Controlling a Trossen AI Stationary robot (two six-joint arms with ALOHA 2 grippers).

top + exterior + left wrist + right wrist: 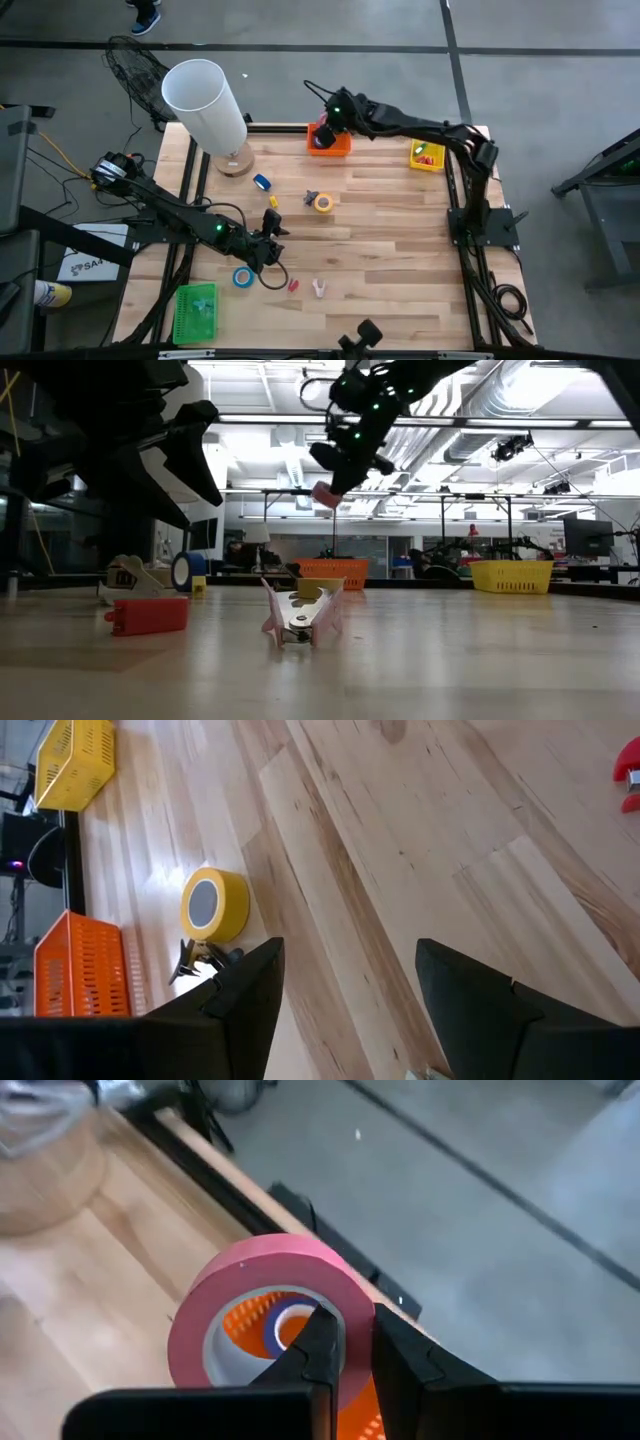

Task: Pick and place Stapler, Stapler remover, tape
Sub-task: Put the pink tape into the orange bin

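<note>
The right pincer (322, 131) hung over the orange basket (336, 146) at the counter's (400, 240) far edge, its fingers clamped on the rim of a pink tape roll (262, 1315) (through the roll's open centre the orange mesh and a blue-and-white ring showed below). In the low view that roll (325, 494) was held well above the basket (334, 572). A yellow basket (427, 156) sat farther along the same far edge, near the right arm's base.

The left pincer (268, 248) hovered over the near-left part of the counter, its fingers (240, 1000) standing apart with nothing between them. Just beside it lay a blue tape roll (242, 277), and a little farther toward the front edge a small red block (293, 285) and a pale pink staple remover (318, 289). A green basket (196, 311) sat at the near-left corner.

Between the two arms lay a yellow tape roll (323, 203) with a dark binder clip (312, 197) touching it, a small yellow piece (272, 202), and another blue tape roll (261, 182). A white cylinder (206, 103) on a wooden base leaned at the far-left corner. The near-right part of the counter lay bare.
</note>
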